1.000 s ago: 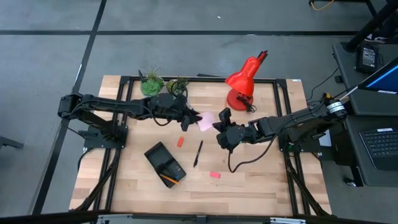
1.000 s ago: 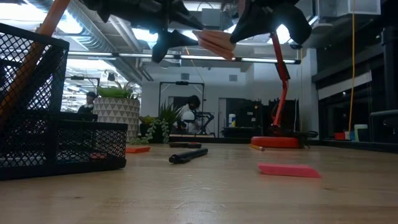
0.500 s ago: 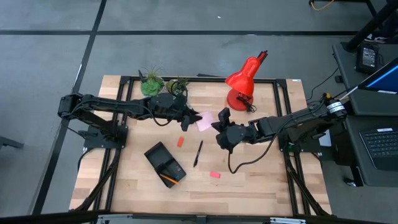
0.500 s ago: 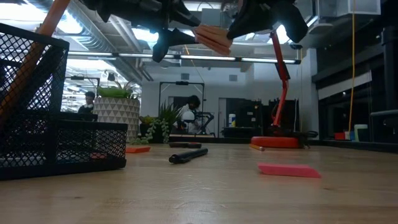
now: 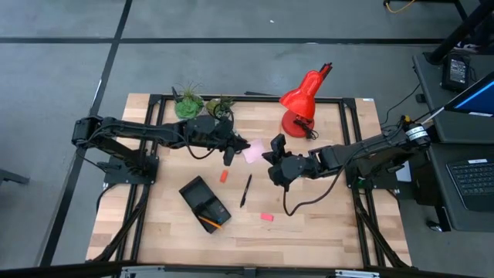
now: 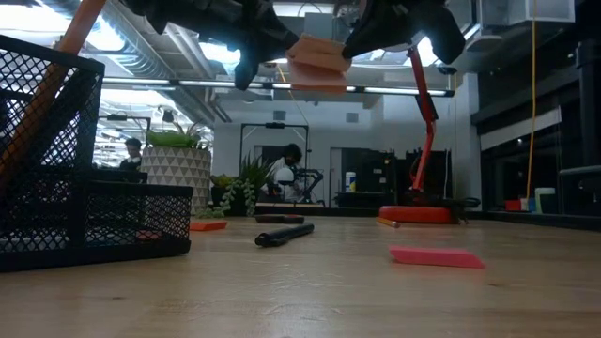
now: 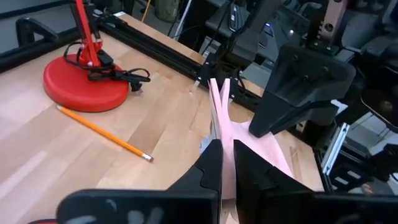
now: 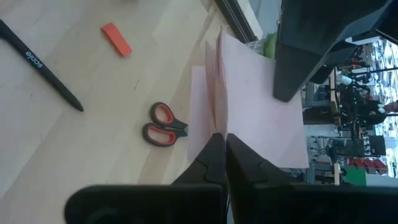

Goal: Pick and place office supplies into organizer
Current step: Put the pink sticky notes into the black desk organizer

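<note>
I have the pink sticky-note pad (image 5: 254, 151) lifted above the table's middle, my left gripper (image 5: 235, 147) clenched on its nine o'clock edge and my right gripper (image 5: 269, 157) clamped on its three o'clock edge, while the black organizer (image 5: 204, 202) sits at seven o'clock from it.

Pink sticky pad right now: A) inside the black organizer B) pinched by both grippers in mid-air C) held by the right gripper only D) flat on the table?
B: the sticky pad hangs above the table with the left gripper and right gripper both shut on it.
</note>
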`<control>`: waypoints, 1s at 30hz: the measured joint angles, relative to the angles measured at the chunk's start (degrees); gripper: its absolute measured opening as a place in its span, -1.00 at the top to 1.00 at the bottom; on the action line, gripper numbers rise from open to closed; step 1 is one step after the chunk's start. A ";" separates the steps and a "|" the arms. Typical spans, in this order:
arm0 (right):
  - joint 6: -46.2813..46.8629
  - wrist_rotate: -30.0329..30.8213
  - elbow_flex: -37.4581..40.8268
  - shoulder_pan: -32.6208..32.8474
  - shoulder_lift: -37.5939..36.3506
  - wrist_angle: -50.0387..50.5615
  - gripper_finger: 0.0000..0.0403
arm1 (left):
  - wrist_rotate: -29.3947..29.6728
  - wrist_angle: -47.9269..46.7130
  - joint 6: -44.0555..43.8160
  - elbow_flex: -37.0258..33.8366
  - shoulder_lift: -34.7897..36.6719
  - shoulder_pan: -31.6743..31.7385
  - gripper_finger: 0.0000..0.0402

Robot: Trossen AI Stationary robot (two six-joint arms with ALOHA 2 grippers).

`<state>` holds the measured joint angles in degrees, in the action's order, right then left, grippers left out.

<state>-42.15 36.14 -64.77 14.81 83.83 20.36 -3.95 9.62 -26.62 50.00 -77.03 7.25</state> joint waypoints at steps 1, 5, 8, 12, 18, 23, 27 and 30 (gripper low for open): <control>0.00 0.00 0.00 0.02 0.00 0.00 1.00 | -0.15 0.01 0.31 0.00 0.00 0.00 0.96; 1.82 -0.01 0.00 0.02 0.00 -0.06 0.97 | -0.46 0.00 0.96 0.00 0.28 0.00 0.96; 4.26 0.02 0.00 -0.01 0.00 0.58 0.88 | -0.76 0.07 2.03 0.02 0.90 0.00 0.96; 6.76 0.26 0.04 0.10 -0.02 1.49 0.67 | -1.09 0.03 3.50 0.02 1.99 0.00 0.96; 7.58 0.41 0.04 0.08 -0.04 1.40 0.33 | 0.38 -1.83 6.30 0.02 5.02 0.04 0.96; 8.77 0.24 0.04 0.08 -0.04 1.78 0.20 | 5.25 -7.47 7.00 0.02 8.19 0.04 0.97; 14.56 0.15 0.04 0.08 -0.04 5.02 0.18 | 7.61 -10.01 8.12 0.02 10.43 -1.13 0.97; 20.68 -1.24 0.04 0.08 -0.04 8.83 0.23 | 9.37 -11.77 9.79 0.02 11.29 -2.86 0.97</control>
<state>-21.47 34.90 -64.73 14.89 83.79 29.19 5.42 -2.15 -16.83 50.02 -65.75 4.38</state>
